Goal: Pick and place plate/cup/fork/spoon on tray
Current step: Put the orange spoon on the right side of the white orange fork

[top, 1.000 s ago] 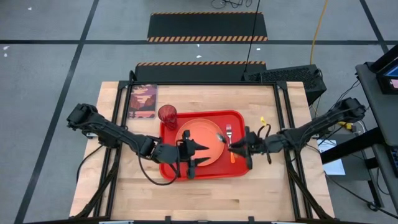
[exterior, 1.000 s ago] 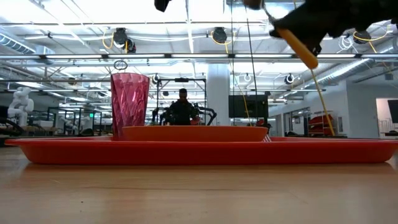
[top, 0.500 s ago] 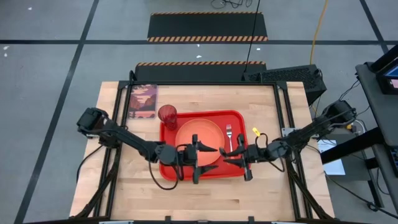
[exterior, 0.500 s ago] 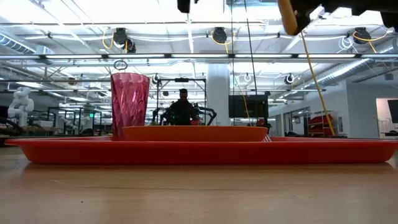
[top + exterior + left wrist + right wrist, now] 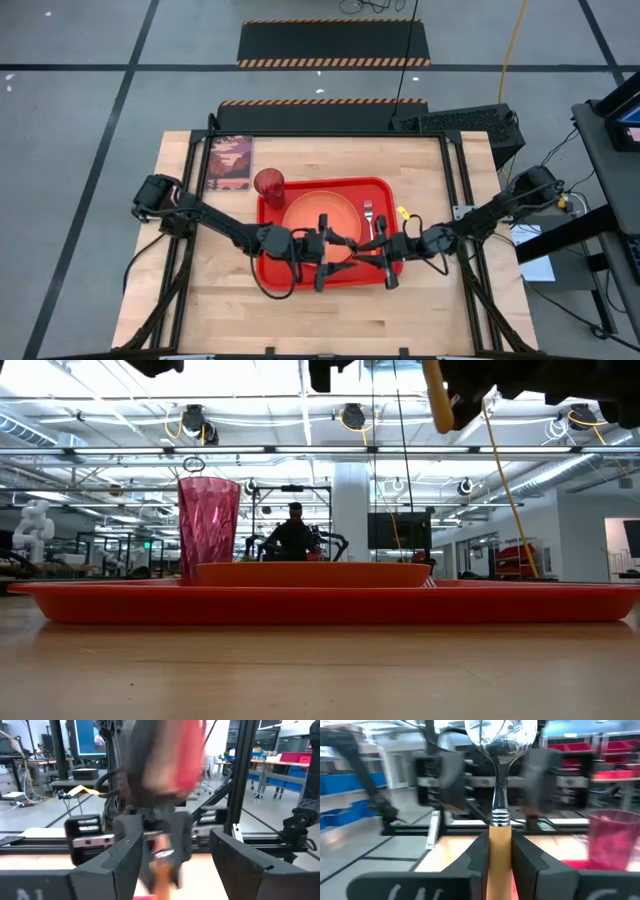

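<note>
From the right wrist camera the action sat right at the lens: the right gripper (image 5: 500,851) had its jaws clamped on the orange handle of the spoon (image 5: 501,742), bowl up at the top centre of that frame, handle running down between the fingers (image 5: 476,854). The spoon's long axis stood roughly upright, across the reach of the jaws.

Seen from overhead, the right gripper (image 5: 384,248) hung over the lower right part of the tray (image 5: 276,274), which lay on the counter (image 5: 180,300). The left gripper (image 5: 335,247) faced it from just beside, over the lower edge of the plate (image 5: 305,215), jaws spread wide and holding nothing. In the left wrist view those open fingers (image 5: 127,857) framed the orange handle and the other arm's jaws close ahead.

Farther up the frame, the fork (image 5: 368,218) already lay on the tray just right of the plate, tines toward the top. The cup (image 5: 269,185) stood upright at the tray's upper left corner, touching nothing else that I could tell.

So only the spoon was left to set down. My read: the right arm was nearer and already held it, and the bare tray floor lay directly beneath its jaws.
</note>
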### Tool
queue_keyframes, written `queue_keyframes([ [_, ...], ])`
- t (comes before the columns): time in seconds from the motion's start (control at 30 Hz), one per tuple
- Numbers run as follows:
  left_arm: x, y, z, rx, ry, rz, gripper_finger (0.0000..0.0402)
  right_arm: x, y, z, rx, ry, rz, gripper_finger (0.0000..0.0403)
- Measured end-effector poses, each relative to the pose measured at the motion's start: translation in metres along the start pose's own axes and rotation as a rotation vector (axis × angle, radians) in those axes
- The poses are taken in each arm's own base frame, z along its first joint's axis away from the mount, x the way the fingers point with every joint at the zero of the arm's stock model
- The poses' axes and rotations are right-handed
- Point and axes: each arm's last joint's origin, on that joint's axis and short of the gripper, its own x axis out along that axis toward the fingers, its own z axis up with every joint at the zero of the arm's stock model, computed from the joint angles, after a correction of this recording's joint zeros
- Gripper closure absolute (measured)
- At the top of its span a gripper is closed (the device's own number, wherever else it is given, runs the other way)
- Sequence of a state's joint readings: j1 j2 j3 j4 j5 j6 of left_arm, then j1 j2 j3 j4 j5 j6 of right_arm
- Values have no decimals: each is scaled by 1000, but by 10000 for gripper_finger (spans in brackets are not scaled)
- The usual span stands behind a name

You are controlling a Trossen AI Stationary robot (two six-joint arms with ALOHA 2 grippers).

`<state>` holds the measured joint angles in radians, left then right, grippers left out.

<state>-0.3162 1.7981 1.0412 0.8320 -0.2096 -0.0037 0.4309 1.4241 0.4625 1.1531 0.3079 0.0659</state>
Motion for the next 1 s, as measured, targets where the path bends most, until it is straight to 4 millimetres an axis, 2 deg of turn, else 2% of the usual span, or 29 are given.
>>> queue_keyframes([
  [0.17, 2, 10, -2, -46, 21, 48, 197, 1, -3, -5, 2, 10, -112, 358],
  [0.37, 2, 15, -4, -75, 41, 70, 239, 2, -4, -7, -6, 5, -163, 358],
  [0.73, 2, 18, -4, -75, 36, 131, 373, 2, -5, -7, -7, 5, -190, 357],
  [0.87, 2, 18, -4, -74, 37, 132, 374, 1, -4, -7, 9, 9, -202, 347],
  [1.0, 2, 19, -5, -72, 41, 172, 372, -1, -3, -9, -7, 19, -302, 315],
])
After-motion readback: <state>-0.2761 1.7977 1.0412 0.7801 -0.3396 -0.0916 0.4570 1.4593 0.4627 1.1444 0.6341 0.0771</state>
